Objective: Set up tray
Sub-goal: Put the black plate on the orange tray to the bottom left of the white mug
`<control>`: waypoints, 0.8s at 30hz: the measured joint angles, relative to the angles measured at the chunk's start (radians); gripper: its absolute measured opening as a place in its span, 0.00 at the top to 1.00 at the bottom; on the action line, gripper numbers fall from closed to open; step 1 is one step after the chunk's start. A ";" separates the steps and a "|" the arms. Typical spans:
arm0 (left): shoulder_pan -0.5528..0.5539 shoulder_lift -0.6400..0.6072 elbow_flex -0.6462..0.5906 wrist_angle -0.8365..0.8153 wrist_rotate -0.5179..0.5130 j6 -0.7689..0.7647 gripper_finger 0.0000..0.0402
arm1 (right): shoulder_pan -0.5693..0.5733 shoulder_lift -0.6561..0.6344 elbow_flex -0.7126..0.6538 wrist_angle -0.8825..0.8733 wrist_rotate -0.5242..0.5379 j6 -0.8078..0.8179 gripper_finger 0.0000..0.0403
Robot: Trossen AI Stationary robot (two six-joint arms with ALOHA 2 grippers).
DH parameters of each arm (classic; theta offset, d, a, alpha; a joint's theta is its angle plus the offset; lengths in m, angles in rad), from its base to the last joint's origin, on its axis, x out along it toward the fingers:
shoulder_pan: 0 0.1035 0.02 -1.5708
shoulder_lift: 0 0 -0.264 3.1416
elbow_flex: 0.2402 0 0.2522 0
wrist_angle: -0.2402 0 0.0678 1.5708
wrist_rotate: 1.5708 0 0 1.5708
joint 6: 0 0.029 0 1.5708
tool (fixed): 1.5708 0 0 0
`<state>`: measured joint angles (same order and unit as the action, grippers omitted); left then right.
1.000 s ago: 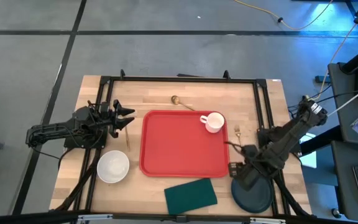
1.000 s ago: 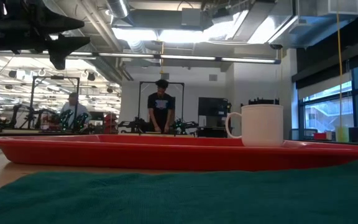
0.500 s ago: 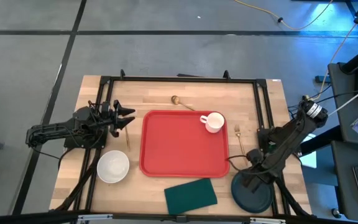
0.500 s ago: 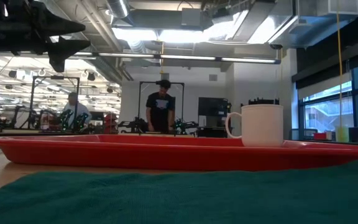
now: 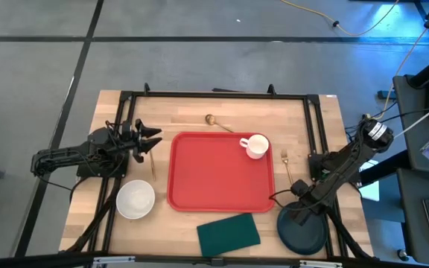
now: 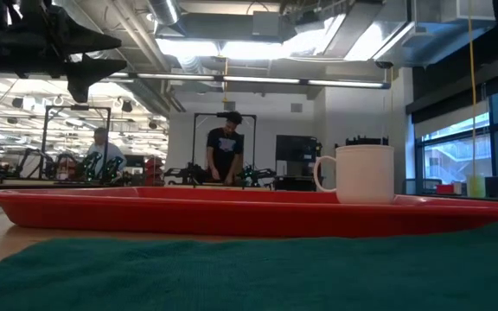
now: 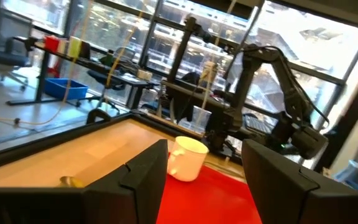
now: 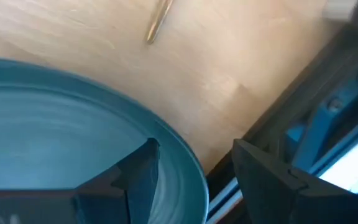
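Observation:
The red tray [image 5: 222, 173] lies flat in the middle of the table, and a white cup [image 5: 255, 146] stands upright in its far right corner. My right gripper [image 5: 294, 211] points steeply down over the far rim of a dark teal plate [image 5: 302, 229] at the near right. It is open, with one finger above the plate's inside [image 8: 135, 177] and the other beyond the rim [image 8: 194, 167]. My left gripper [image 5: 155, 141] hovers open, roughly level, left of the tray, and faces the cup [image 7: 187, 158].
A white bowl [image 5: 135, 199] sits at the near left and a green cloth [image 5: 229, 232] lies in front of the tray. A gold spoon [image 5: 218, 123] lies behind the tray, a fork [image 5: 285, 165] to its right, and thin gold cutlery [image 5: 153, 167] to its left. A black frame [image 5: 214, 95] rims the table.
My right gripper has sunk toward the dark teal plate and shifted a little toward the table's near right, rolling its wrist as it went. It has stayed open.

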<state>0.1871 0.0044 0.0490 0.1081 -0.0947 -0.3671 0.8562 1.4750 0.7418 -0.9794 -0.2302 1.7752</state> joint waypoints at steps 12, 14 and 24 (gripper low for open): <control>0.000 0.000 0.000 0.000 -0.054 -0.005 0.51 | 0.000 -0.043 -0.129 0.262 -0.044 -0.026 0.58; 0.000 0.000 0.000 -0.003 -0.065 -0.005 0.51 | 0.000 -0.048 -0.132 0.262 -0.043 -0.026 0.65; 0.000 0.000 0.000 -0.009 -0.099 0.030 0.51 | 0.000 -0.074 -0.127 0.304 -0.042 -0.026 0.97</control>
<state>0.1875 0.0045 0.0491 0.0994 -0.1939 -0.3374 0.8562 1.4006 0.6144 -0.6755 -0.2721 1.7495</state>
